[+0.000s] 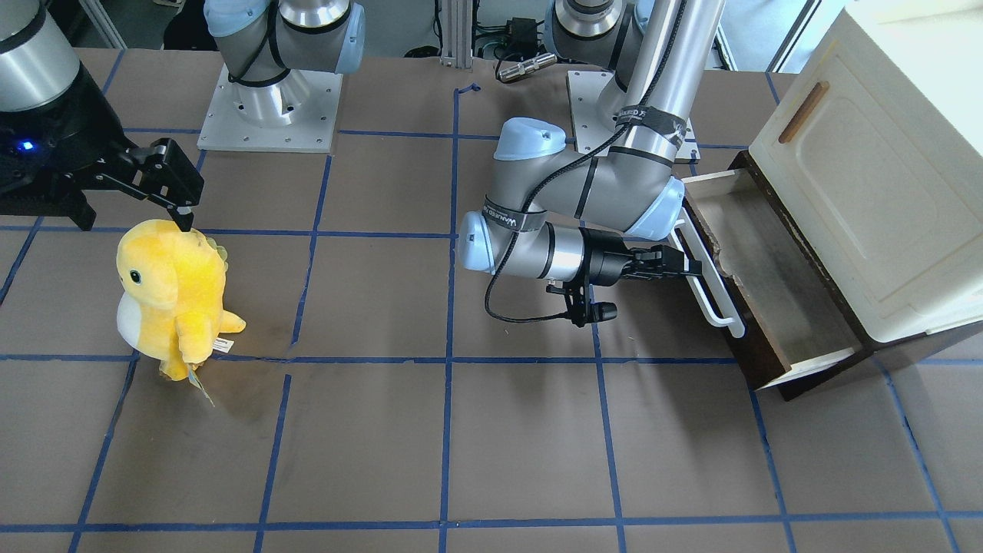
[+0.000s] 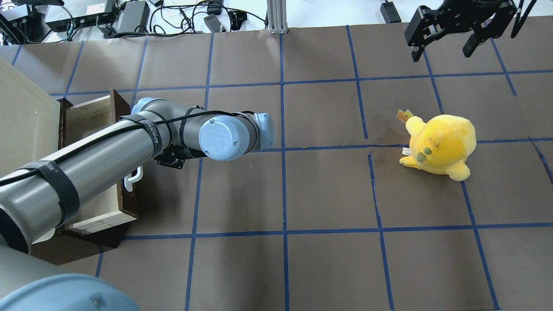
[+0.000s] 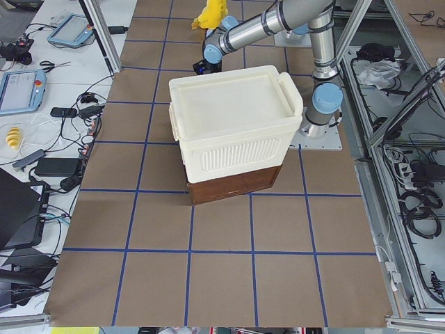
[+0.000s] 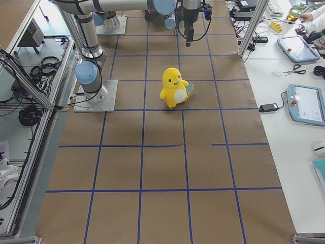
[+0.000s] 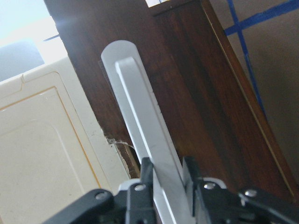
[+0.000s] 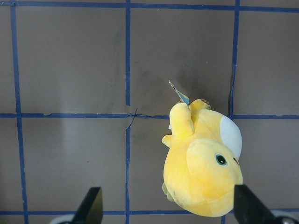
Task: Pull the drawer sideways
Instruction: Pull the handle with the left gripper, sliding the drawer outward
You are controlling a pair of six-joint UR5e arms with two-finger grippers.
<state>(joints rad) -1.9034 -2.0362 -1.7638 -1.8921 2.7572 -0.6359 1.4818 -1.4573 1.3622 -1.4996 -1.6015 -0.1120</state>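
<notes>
Dark-fronted and pale inside, the drawer sits at the robot's left end of the surface, under a cream cabinet, and stands partly out with its bare-wood floor showing. Its white bar handle runs along the front, crosswise to the line of pull. The left end effector meets the handle from the surface's middle, so the drawer lies straight beyond its tips (any further pull would run toward the robot's right). It is clenched on the bar, one of its fingers on each side. The right end effector is well apart, spread wide and empty above a yellow plush toy.
</notes>
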